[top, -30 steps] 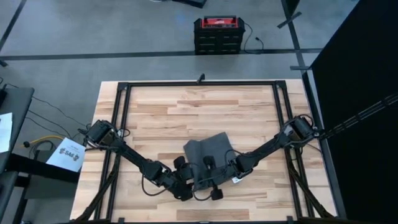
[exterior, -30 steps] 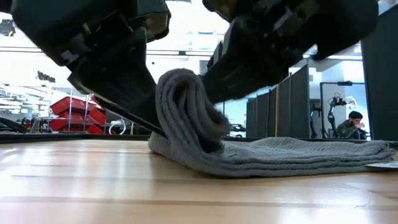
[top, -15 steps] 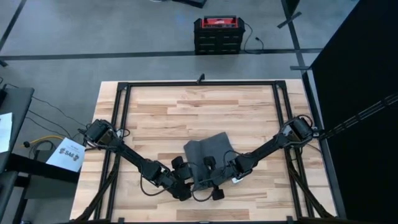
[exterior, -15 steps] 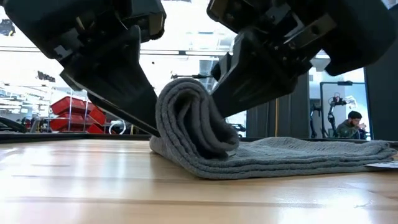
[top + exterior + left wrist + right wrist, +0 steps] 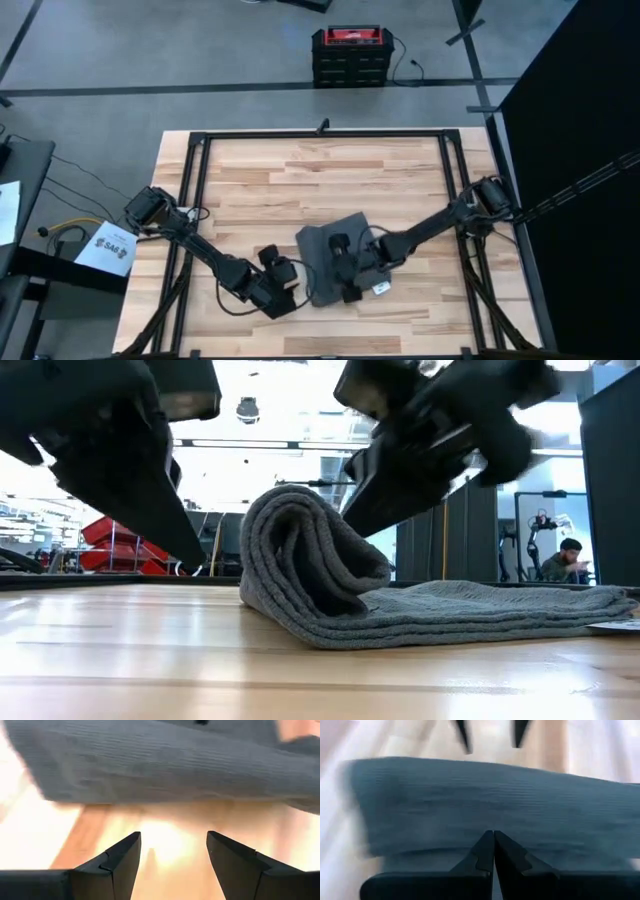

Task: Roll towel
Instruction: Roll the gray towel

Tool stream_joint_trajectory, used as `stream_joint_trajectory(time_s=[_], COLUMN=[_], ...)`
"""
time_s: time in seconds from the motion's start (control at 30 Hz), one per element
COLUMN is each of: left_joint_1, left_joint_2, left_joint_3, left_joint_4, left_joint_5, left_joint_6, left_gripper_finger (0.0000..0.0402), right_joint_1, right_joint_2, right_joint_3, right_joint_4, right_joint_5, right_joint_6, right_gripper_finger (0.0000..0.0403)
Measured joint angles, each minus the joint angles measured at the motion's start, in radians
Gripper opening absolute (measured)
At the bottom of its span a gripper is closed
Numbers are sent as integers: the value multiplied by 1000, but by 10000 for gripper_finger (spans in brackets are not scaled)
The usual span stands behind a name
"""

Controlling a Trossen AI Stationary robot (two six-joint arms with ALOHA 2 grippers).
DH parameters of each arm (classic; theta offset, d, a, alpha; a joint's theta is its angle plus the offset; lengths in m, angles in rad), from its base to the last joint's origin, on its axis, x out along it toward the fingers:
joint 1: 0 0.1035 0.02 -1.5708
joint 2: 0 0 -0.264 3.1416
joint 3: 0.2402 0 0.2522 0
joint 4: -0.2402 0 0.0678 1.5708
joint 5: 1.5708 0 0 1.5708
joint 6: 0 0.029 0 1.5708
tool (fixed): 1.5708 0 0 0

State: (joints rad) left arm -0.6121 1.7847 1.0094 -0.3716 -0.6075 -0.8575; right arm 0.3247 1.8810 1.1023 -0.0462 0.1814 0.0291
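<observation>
Soft, floppy towel (image 5: 320, 575) half-rolled near the table's front edge; left claw (image 5: 172, 852) spread, right claw (image 5: 493, 851) pressed together; grip the roll's ends.

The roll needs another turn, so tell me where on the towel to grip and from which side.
Grip the raised rolled edge of the towel, coming from the left side, where the left gripper waits open facing it. The fold stands up there, while the rest lies flat. The right gripper is shut above the towel.
</observation>
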Motion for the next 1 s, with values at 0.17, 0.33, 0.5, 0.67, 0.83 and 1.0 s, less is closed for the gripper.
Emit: stream_joint_trajectory(time_s=[0.17,0.33,0.5,0.67,0.83,1.0], left_joint_1=[17,97,173,177,180,180], left_joint_2=[0,0,0,0,0,0], left_joint_3=[-37,-98,-144,-125,-110,-109], left_joint_4=[-3,52,153,162,158,133], left_joint_5=[-79,-85,7,12,14,14], left_joint_6=[-2,61,173,234,258,224], left_gripper_finger=[214,214,214,214,214,214], right_joint_1=[-88,-152,-183,-201,-202,-199], right_joint_2=[6,37,111,114,115,85], right_joint_3=[0,1,-1,-1,0,-1], right_joint_4=[17,95,133,161,211,127], right_joint_5=[-8,-95,-142,-147,-153,-154], right_joint_6=[-61,-118,-169,-217,-256,-258], right_gripper_finger=[0,0,0,0,0,0])
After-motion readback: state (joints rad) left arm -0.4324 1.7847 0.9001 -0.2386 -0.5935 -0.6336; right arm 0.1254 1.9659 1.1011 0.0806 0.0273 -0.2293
